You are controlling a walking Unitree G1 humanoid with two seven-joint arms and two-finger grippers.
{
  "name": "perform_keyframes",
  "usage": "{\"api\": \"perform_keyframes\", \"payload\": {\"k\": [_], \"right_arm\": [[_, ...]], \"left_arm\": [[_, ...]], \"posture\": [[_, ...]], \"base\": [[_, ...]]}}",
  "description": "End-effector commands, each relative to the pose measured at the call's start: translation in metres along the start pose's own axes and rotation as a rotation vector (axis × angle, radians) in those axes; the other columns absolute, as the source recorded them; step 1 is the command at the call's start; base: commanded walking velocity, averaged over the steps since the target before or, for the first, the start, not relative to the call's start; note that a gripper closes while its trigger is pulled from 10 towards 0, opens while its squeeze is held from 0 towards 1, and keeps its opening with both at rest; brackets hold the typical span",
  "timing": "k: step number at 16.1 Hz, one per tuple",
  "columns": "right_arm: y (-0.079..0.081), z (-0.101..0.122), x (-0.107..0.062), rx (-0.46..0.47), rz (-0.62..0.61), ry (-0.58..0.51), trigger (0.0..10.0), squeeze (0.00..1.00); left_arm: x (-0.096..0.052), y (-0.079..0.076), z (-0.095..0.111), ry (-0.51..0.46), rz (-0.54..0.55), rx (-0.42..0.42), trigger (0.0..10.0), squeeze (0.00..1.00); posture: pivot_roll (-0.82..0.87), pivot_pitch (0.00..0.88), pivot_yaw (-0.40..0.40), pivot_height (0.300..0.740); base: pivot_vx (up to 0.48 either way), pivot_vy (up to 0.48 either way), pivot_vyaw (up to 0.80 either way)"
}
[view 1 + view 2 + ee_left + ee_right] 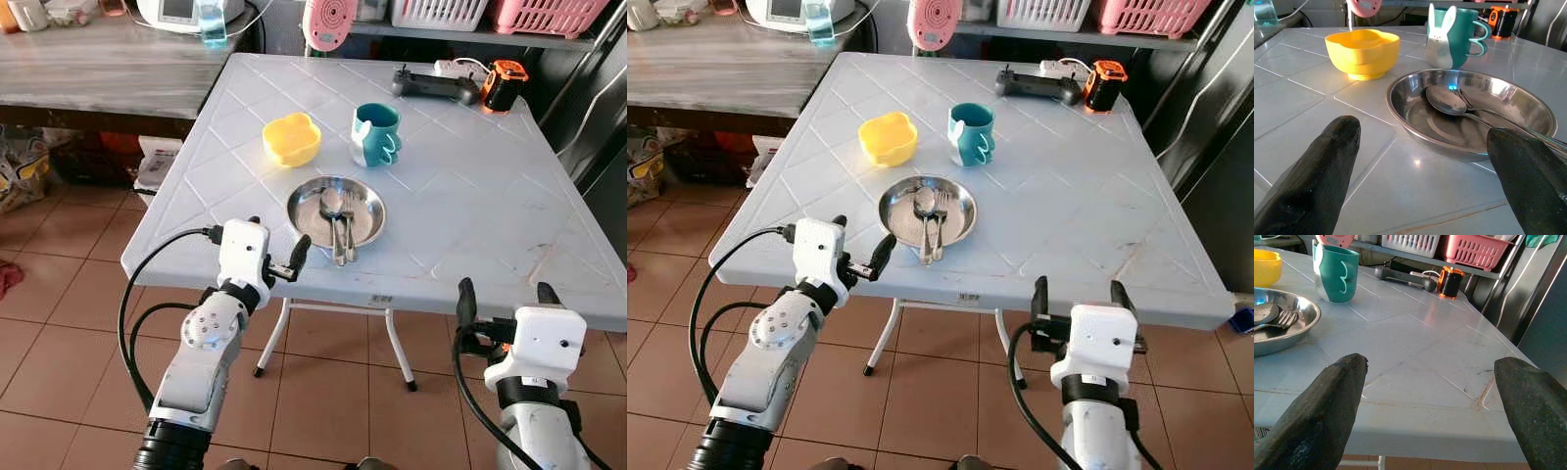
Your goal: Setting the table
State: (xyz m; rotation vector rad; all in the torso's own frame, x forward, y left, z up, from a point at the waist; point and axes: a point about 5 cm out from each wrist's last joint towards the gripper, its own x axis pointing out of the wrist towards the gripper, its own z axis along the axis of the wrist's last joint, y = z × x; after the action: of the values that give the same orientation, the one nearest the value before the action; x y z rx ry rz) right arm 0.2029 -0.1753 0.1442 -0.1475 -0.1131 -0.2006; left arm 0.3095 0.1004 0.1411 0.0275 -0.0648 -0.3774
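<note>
Left wrist view looks across the shallow round steel plate [1471, 115] near the white plastic table's [490, 206] front edge, steel spoon [1445, 101] and fork [1469, 100] inside. Left gripper [277, 257] hovers spread and empty; right gripper [502, 296] likewise. Cutlery seems light, stiff, slippery: pinch the handles.

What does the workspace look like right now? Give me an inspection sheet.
Surface: white table, diamond-patterned, scuffed near the right front.
Job's things: steel plate holding spoon and fork; yellow bowl and teal mug behind it.
Clutter: black controller, orange-black device at the far edge.
Grippers: left gripper at the front edge by the plate, jaws open; right gripper just in front of the front edge, jaws open.
Cables: black cables along both arms.
Surroundings: tiled floor, wooden counter, baskets.
</note>
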Motion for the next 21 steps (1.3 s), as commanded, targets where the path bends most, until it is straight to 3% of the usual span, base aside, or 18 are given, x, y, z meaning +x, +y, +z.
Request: {"api": "perform_keyframes", "payload": {"k": [1,5,8,11,14,18,21], "right_arm": [[-0.003,0.0,0.0,0.002,-0.002,-0.001,10.0,0.0],[0.002,0.003,0.0,0.05,0.043,-0.015,10.0,0.0],[0.003,0.004,0.0,0.049,0.057,-0.019,10.0,0.0],[0.004,0.003,-0.001,0.052,0.069,-0.014,10.0,0.0],[0.006,0.003,-0.001,0.053,0.084,-0.014,10.0,0.0],[0.014,0.005,0.001,0.101,0.15,-0.013,10.0,0.0],[0.017,0.01,0.012,0.139,0.176,-0.03,10.0,0.0]], "left_arm": [[0.001,-0.002,-0.002,0.005,-0.002,0.007,10.0,0.0],[0.003,-0.003,-0.005,0.027,-0.013,-0.026,10.0,0.0],[0.005,-0.003,0.004,0.008,-0.027,-0.098,10.0,0.0],[0.001,-0.002,0.008,0.028,-0.068,-0.107,10.0,0.0],[-0.004,-0.004,-0.008,0.14,-0.098,-0.204,10.0,0.0],[-0.001,0.003,0.001,0.07,-0.027,-0.169,10.0,0.0],[0.0,0.005,0.005,0.051,-0.014,-0.116,10.0,0.0]], "posture": [[0.02,0.123,-0.021,0.714],[0.02,0.119,-0.023,0.714],[0.02,0.117,-0.023,0.714],[0.02,0.121,-0.026,0.714],[0.02,0.124,-0.031,0.714],[0.02,0.125,-0.033,0.714],[0.03,0.136,-0.032,0.714]], "base": [[0.0,0.0,0.0],[0.0,0.0,0.0],[0.0,0.0,0.0],[0.0,0.0,0.0],[0.0,0.0,0.0],[0.0,0.0,0.0],[0.0,0.0,0.0]]}}
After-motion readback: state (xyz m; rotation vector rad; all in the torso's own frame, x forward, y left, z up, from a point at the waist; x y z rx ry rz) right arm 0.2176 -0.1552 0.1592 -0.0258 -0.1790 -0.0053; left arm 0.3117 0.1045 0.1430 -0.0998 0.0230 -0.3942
